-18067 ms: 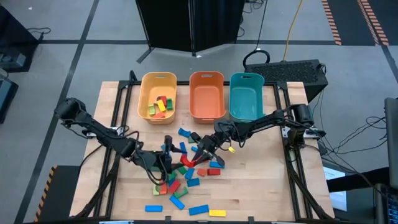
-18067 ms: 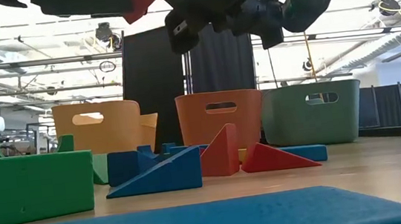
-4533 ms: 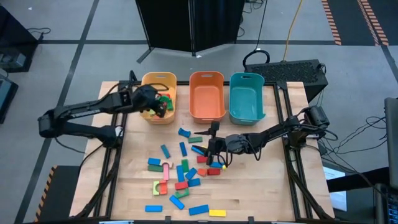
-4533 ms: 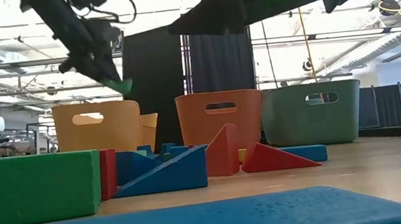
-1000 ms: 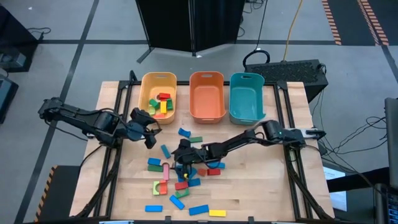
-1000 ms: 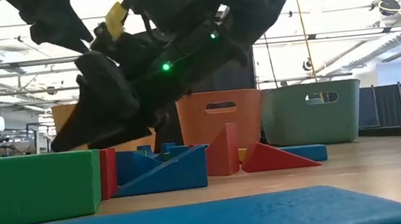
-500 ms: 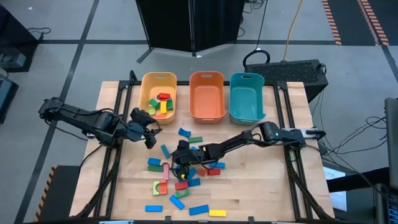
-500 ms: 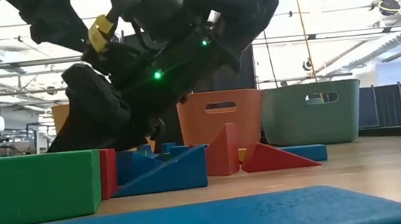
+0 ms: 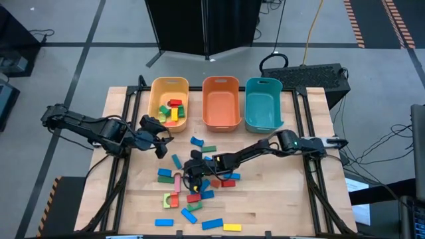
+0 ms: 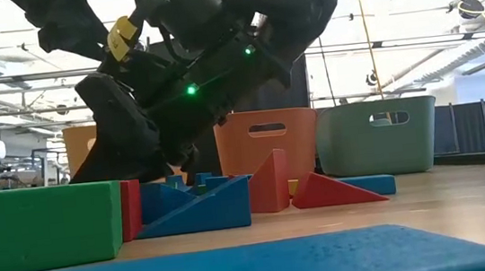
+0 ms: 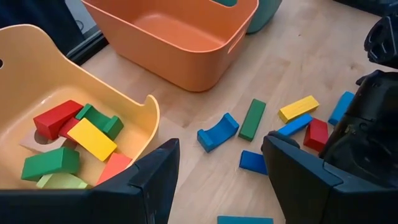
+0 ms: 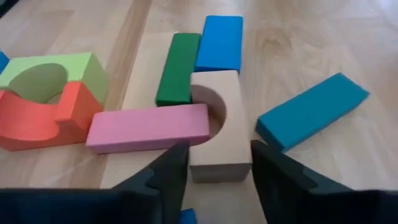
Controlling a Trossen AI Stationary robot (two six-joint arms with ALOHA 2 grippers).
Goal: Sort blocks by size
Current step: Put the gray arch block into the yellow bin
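Note:
Several coloured blocks lie scattered on the wooden table's middle and near part. My right gripper is low among them, shut on a plain-wood arch block that lies flat. A pink bar lies against that arch, and green and blue bars lie beyond it. My left gripper hangs open and empty above the table, near the yellow bin. That bin holds several blocks. My right gripper pinches the wood arch block at its near end, one finger on each long side. The fingers come slanting down from the table's right and lie along the block. The block rests flat on the table.
An orange bin and a teal bin stand beside the yellow one along the far edge. A teal bar and a green and red arch pair lie close to the right gripper. Bare wood shows on the table's right side.

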